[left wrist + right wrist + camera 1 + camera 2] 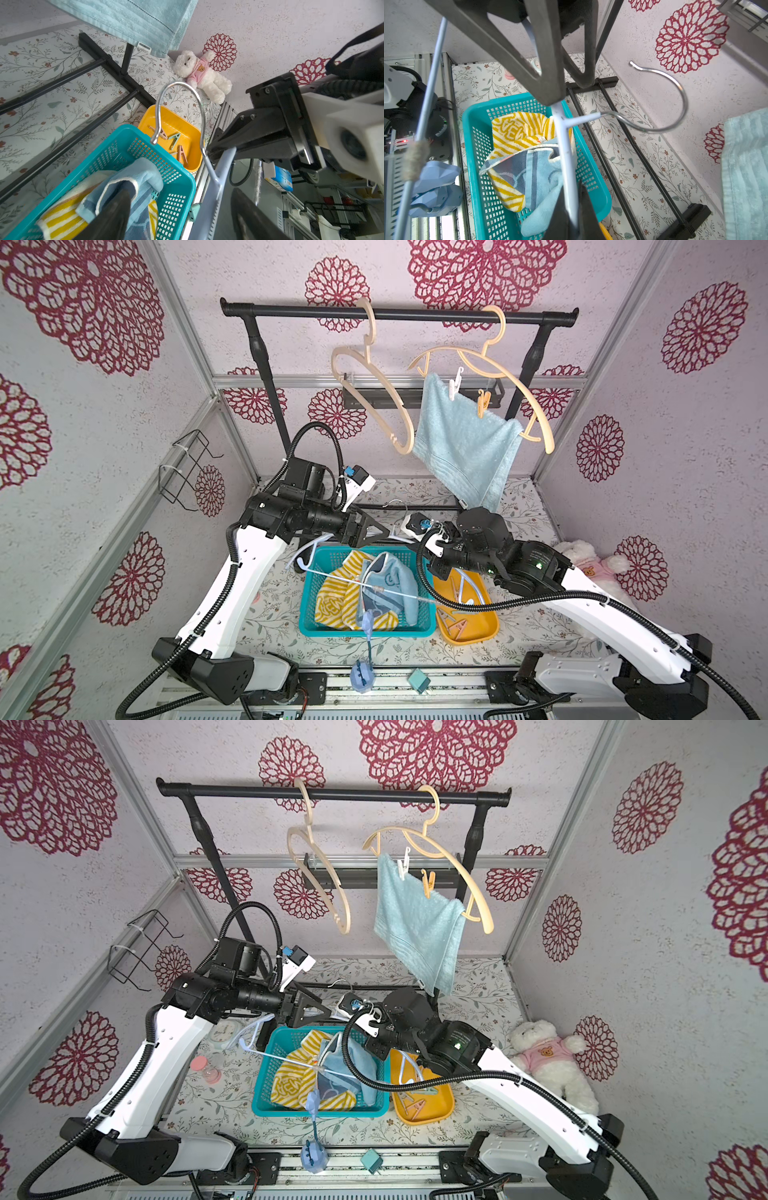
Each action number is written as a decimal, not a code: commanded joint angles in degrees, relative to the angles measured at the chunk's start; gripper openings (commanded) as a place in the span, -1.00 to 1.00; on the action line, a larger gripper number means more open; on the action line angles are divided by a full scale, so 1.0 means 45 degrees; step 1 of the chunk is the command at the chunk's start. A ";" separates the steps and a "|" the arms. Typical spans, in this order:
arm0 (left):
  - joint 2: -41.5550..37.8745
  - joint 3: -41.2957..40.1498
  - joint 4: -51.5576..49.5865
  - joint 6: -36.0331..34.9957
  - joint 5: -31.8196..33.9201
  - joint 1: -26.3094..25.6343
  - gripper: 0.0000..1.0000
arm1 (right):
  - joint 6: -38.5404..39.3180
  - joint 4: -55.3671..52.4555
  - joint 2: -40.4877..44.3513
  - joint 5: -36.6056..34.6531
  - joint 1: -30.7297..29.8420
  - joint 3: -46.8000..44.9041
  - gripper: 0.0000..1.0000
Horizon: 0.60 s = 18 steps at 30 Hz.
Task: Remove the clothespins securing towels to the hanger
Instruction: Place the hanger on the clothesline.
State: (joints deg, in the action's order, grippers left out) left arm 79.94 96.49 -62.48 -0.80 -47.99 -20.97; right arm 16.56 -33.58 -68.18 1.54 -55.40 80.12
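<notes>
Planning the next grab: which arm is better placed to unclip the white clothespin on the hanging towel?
Left, probably: the left end effector is open and grips nothing, while the right end effector is shut on the pale blue hanger.

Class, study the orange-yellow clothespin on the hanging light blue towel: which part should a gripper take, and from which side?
I would pinch the two free tails at the top of the orange-yellow clothespin. Its jaws point down, biting the towel over the beige hanger, so come from above and the front, squeezing the tails.
</notes>
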 commanded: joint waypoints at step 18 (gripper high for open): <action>0.0079 -0.0719 -0.1482 -0.0797 -0.1737 -0.0410 0.28 | 0.0907 0.0708 -0.0531 -0.0097 -0.0168 0.1863 -1.00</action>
State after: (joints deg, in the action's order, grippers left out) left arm 79.92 93.78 -65.76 -2.09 -54.35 -21.52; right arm 21.52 -38.39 -70.98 1.96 -56.16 84.38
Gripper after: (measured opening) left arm 0.658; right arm 0.094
